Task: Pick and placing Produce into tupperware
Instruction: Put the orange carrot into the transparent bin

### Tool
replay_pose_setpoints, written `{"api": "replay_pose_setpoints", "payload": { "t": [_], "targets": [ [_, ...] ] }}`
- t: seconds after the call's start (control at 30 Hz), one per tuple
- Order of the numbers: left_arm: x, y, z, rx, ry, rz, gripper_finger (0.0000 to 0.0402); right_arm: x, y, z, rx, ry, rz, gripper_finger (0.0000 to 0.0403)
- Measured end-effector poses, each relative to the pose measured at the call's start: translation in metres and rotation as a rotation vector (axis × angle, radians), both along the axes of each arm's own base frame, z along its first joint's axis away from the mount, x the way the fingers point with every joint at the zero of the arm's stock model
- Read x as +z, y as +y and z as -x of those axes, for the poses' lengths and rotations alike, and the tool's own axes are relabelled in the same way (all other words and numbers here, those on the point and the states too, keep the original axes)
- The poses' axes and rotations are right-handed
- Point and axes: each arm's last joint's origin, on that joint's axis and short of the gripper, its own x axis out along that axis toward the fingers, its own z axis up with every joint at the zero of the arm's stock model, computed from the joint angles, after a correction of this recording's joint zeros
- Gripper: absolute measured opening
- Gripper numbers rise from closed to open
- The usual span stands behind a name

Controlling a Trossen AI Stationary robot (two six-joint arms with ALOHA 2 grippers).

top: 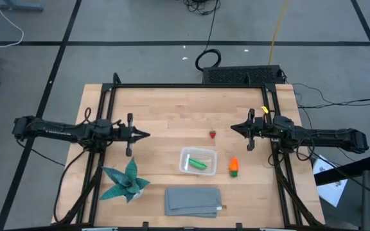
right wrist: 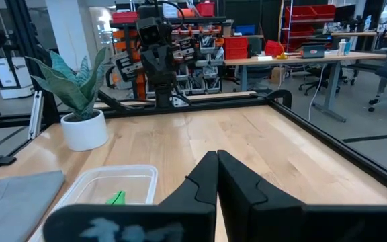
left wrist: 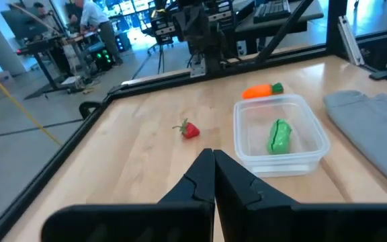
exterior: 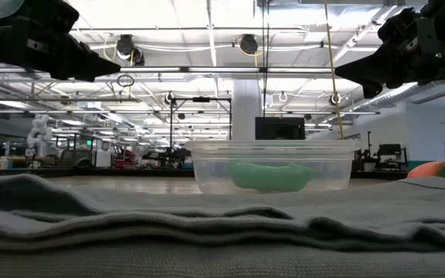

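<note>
The clear tupperware [top: 198, 161] stands mid-table with the green pod [top: 199, 164] lying inside it; both also show in the left wrist view [left wrist: 279, 134]. The red strawberry piece [top: 212, 134] lies on the wood beyond it. The orange carrot piece [top: 234, 167] lies just right of the container. My left gripper [top: 148, 135] is shut and empty, held above the table's left half. My right gripper [top: 232, 128] is shut and empty, above the right half.
A teal spiky leaf plant in a white pot [top: 126, 182] stands at the near left. A folded grey cloth [top: 193, 201] lies near the front edge. A black frame [top: 191, 86] rims the table.
</note>
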Motion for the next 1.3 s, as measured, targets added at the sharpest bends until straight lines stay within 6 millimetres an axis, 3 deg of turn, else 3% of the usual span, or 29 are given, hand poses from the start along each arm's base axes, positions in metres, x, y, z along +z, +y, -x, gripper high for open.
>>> {"api": "replay_pose_setpoints", "payload": {
  "t": [0.37, 0.77, 1.3],
  "targets": [
    [0.0067, 0.0083, -0.0003, 0.138, -0.060, -0.092, 0.0001, -0.0037, 0.0009, -0.0007, 0.033, 0.039, 0.011, 0.0000],
    [0.0068, 0.0090, -0.0003, 0.145, -0.063, -0.080, 0.0001, -0.0063, 0.0048, -0.0034, 0.161, 0.058, -0.024, 0.0000],
    [0.0070, 0.0090, -0.0003, 0.145, -0.066, -0.078, 0.0001, -0.0025, 0.0066, -0.0044, 0.183, 0.020, 0.026, 0.0000]
  ]
}}
